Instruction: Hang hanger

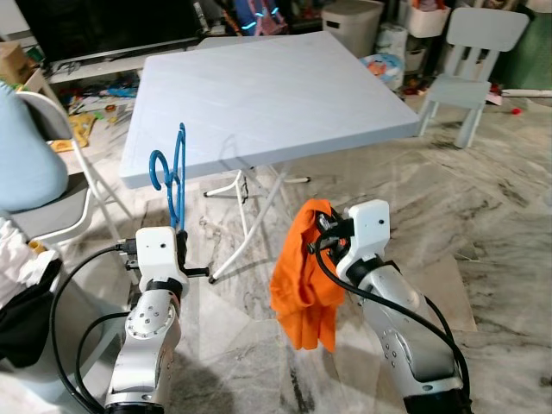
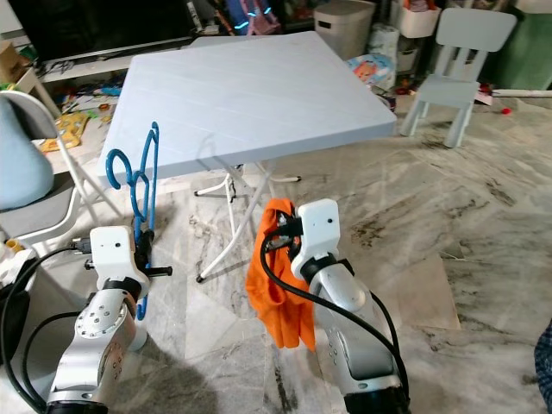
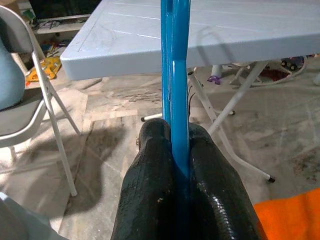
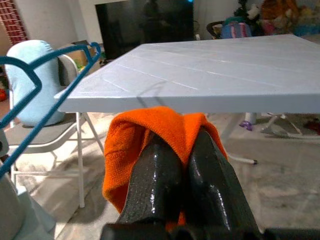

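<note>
Before table [image 1: 259,95], eye views: left gripper [image 1: 178,235] holds blue hanger [image 1: 172,177] upright, hook curling near table's front edge. Right gripper [image 1: 323,226] carries orange cloth [image 1: 302,289], draped low over floor [image 1: 483,216].

Left wrist view: fingers [image 3: 150,185] pinch hanger's thin blue bars; chair [image 3: 30,100] beside.

Right wrist view: fingers [image 4: 210,175] pressed together, cloth probably caught between; hanger's hook and shoulder seen side-on.

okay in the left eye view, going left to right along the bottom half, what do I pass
folding chair → left gripper holding the blue hanger → orange cloth held by the right gripper → right arm
</note>
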`<state>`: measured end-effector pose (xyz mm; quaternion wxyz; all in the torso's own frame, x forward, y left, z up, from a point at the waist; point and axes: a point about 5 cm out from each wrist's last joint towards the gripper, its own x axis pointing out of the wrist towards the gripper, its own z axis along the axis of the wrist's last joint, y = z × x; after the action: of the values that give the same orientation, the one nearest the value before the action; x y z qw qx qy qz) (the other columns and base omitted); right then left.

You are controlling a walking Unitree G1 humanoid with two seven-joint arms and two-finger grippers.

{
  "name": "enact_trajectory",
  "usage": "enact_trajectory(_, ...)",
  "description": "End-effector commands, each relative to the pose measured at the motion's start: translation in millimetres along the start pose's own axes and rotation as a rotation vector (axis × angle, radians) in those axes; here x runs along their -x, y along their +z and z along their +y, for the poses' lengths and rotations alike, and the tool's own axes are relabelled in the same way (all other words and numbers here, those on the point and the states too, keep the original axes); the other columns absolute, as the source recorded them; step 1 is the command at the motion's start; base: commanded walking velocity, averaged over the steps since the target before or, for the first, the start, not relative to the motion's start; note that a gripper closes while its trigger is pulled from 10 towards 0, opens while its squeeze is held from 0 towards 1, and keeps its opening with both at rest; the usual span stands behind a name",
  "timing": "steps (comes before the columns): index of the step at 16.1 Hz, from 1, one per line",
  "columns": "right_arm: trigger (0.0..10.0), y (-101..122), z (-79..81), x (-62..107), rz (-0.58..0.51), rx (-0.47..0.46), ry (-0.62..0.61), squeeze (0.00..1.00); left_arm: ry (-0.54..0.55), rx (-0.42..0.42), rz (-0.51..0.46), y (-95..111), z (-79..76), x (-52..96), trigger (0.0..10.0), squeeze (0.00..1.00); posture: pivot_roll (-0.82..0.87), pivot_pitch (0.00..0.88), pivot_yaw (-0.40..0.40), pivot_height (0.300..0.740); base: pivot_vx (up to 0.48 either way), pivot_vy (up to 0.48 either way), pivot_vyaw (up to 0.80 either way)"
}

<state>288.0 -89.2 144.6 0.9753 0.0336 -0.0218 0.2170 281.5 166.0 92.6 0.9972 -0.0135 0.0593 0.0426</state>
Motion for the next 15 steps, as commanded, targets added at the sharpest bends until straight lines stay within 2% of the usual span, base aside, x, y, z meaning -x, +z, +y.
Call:
enact_trajectory(1,10.0,10.4,3.8,-3.8,-0.044,0.002,0.022,0.0,0.01,-0.001,-0.041,8.6,4.3,-0.9,10.0,0.0,-0.08,0.015,0.062,0.74,0.334,0.0,0.56)
enact_trajectory(7,10.0,16.1,0.1,-8.1,-0.075,0.001,0.004,0.0,-0.007,0.019,-0.075,16.5,0.6,-5.2,10.0,0.0,-0.08,0.0,0.065,0.74,0.42,0.0,0.0)
enact_trajectory(11,10.0,15.7,2.7,-7.8,-0.078,0.002,0.009,0.0,-0.009,0.018,-0.078,16.7,-0.2,-5.1,10.0,0.0,-0.08,0.0,0.068,0.74,0.364,0.308,0.0)
enact_trajectory(15,10.0,17.4,3.3,-9.5,-0.089,0.008,0.013,0.0,-0.016,0.011,-0.086,18.0,-1.8,-5.8,10.0,0.0,-0.08,0.0,0.068,0.74,0.304,0.372,0.63)
